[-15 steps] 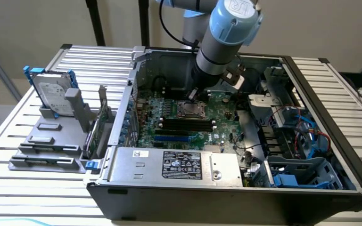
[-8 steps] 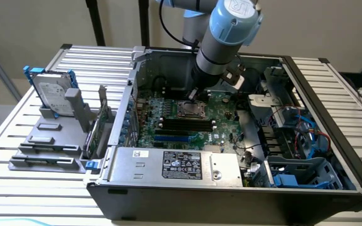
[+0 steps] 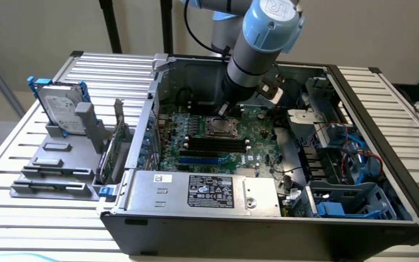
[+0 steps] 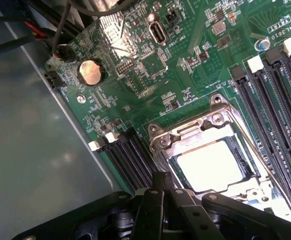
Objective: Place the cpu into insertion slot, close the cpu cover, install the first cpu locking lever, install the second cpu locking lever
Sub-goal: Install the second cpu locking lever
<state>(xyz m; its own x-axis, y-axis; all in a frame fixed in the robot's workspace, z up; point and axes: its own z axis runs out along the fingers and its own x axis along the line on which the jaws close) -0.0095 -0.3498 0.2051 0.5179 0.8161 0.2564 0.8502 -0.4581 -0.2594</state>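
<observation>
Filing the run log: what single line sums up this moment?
silvery square cpu: seated in metal-rimmed socket | thin metal cover frame: down | claw: shut, empty, at socket edge

Even daylight outside; inside, glare whitens the cpu, and the near pincer blurs dark.

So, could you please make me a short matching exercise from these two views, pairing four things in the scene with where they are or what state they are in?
Things:
1. cpu
2. gripper
3. hard drive
4. coin battery

Places or states:
A. standing outside the case, at the exterior view's left
B. round and shiny, on the green board near the red and black wires
C. shut, just beside the socket's edge
D. lying in the insertion slot, pale and reflective

Pairs: 1-D, 2-C, 3-A, 4-B
</observation>
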